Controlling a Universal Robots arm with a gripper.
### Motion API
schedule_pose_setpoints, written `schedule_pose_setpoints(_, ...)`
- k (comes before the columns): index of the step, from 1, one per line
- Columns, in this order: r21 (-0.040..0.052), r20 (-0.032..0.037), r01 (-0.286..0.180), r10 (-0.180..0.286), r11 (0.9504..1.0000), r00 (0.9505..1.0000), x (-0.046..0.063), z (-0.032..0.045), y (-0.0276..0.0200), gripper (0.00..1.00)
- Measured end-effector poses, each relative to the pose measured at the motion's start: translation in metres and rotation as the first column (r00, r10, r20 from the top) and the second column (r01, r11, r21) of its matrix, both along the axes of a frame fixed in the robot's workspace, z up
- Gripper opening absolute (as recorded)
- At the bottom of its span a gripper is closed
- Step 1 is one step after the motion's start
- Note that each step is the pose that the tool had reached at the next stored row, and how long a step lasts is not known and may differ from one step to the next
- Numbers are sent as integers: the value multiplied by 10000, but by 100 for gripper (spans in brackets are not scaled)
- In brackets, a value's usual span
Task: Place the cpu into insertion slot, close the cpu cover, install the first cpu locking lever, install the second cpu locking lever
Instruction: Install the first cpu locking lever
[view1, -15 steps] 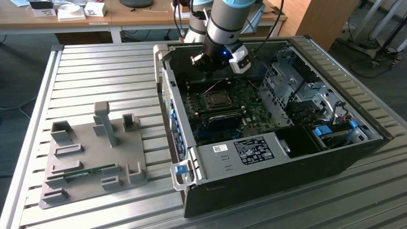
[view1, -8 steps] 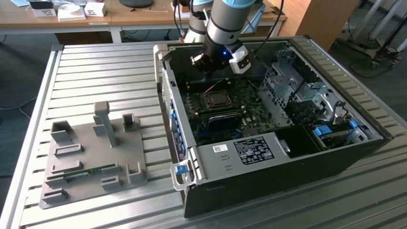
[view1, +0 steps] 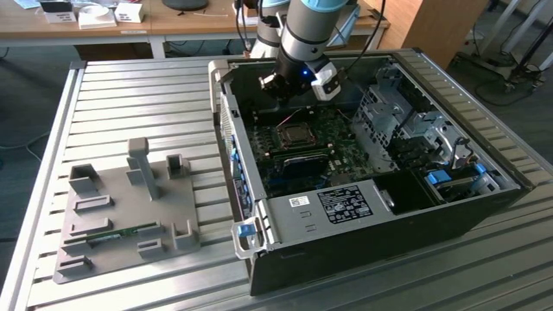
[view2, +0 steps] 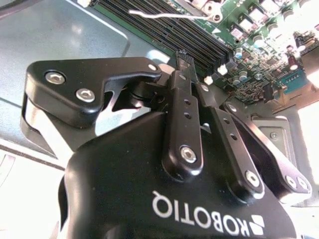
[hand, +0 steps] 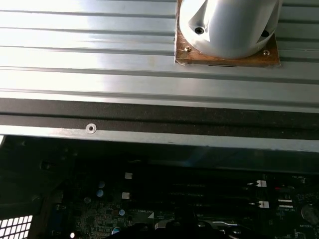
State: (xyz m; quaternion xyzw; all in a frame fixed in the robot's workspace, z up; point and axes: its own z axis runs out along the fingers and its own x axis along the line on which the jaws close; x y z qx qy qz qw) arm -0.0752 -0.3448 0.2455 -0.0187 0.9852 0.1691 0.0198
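Observation:
In the exterior view my gripper (view1: 282, 89) hangs inside the open computer case (view1: 363, 214), above and just behind the insertion slot (view1: 298, 137). The slot sits on the green board with the silvery cpu cover (view1: 298, 127) lying flat around a dull square centre. I cannot tell whether that centre is the cpu. In the second wrist view the gripper (view2: 182, 59) is shut, its black fingers (view2: 185, 107) meeting at the tip with nothing visible between them. Beyond the tip run long black memory slots (view2: 169, 30), and a thin metal locking lever (view2: 167, 15) lies across them.
The case stands on a slatted metal table (view1: 129, 97). A grey fixture plate (view1: 129, 214) at the exterior view's left carries a green memory stick (view1: 112, 234). Drive cages and cables (view1: 415, 129) fill the case at the exterior view's right. The arm's white base (hand: 227, 25) is bolted to the table.

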Motion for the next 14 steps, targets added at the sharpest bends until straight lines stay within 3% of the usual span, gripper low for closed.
schedule_pose_setpoints(14,0,0,0,0,10000,10000,19,-35,0,11)
